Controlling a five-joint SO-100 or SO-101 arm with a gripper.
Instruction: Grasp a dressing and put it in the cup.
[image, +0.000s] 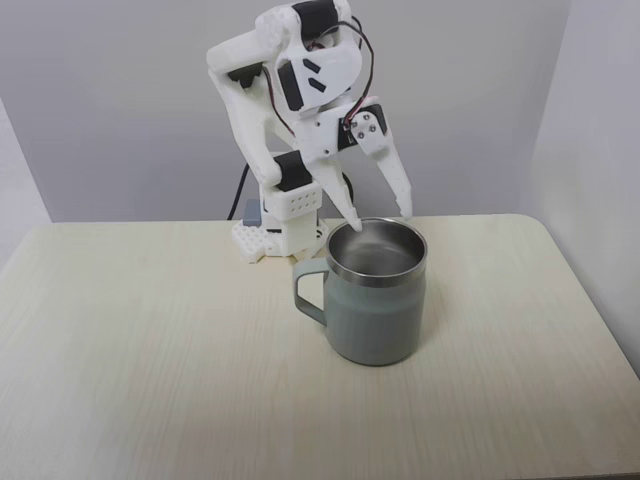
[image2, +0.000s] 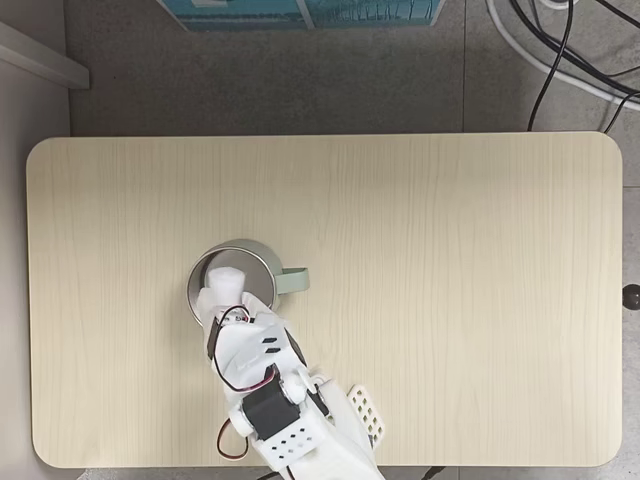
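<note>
Risk here sits mostly at the rim of the cup (image: 376, 305). In a fixed view from the front, the gripper (image: 380, 214) hangs over the mug's far edge with its two white fingers spread wide apart, one tip dipping just inside the steel rim and the other poised right at it. A careless lift or sideways swing could catch a fingertip on that rim and tip or drag the mug, whose handle (image: 309, 292) juts toward the left of this view.

In a fixed view from above, a small white rounded shape, probably the dressing (image2: 229, 281), lies inside the cup (image2: 262, 254) against the steel interior, just ahead of the gripper (image2: 213, 303). Nothing appears clamped between the fingers, so the roll seems already released. If it clings to a finger, however, it could ride back out when the arm withdraws.

Several things stay uncertain. From above, the arm's body covers the near part of the mug's mouth, and the white roll blends with the white fingers, so where one ends and the other begins is hard to judge. From the front, the mug's wall hides the interior floor, and the dressing cannot be made out there. Whether it rests flat on the bottom cannot be told.
</note>
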